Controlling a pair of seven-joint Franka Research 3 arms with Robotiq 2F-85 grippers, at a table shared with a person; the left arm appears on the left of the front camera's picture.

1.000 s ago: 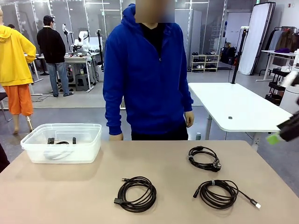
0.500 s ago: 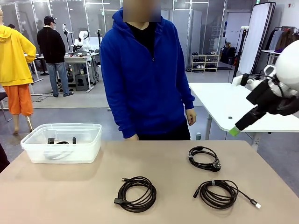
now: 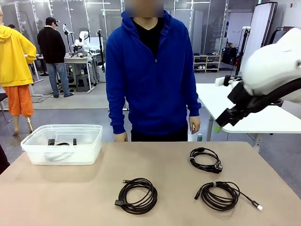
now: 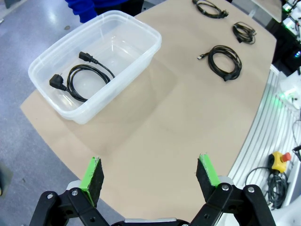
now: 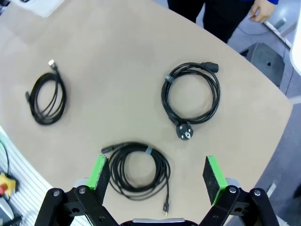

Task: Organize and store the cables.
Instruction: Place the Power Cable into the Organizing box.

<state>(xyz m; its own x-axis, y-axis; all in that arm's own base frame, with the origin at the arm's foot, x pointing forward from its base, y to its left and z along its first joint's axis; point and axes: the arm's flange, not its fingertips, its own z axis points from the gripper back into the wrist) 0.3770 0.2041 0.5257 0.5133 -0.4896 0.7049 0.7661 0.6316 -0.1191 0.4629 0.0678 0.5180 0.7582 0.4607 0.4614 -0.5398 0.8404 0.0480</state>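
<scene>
Three cables lie coiled on the tan table: one near the front middle (image 3: 137,195) (image 5: 47,96) (image 4: 225,61), one with a mains plug at the right (image 3: 205,160) (image 5: 190,96), and one at the front right (image 3: 221,195) (image 5: 138,172). A fourth cable (image 4: 80,77) (image 3: 59,142) lies inside the clear plastic bin (image 3: 84,153) (image 4: 153,47) at the left. My right gripper (image 3: 218,125) (image 5: 156,173) hangs open high above the right-hand coils, holding nothing. My left gripper (image 4: 150,173) is open too, well above the table's near left edge, short of the bin.
A person in a blue hoodie (image 3: 150,75) stands at the far edge, hands (image 3: 121,137) down at the sides. A white table (image 3: 244,110) stands behind at the right. Bare tabletop (image 3: 164,174) lies between the bin and the coils.
My right arm has swung in from the right edge, moving left over the table's right side. The person has shifted slightly. The cables and the bin have not moved.
</scene>
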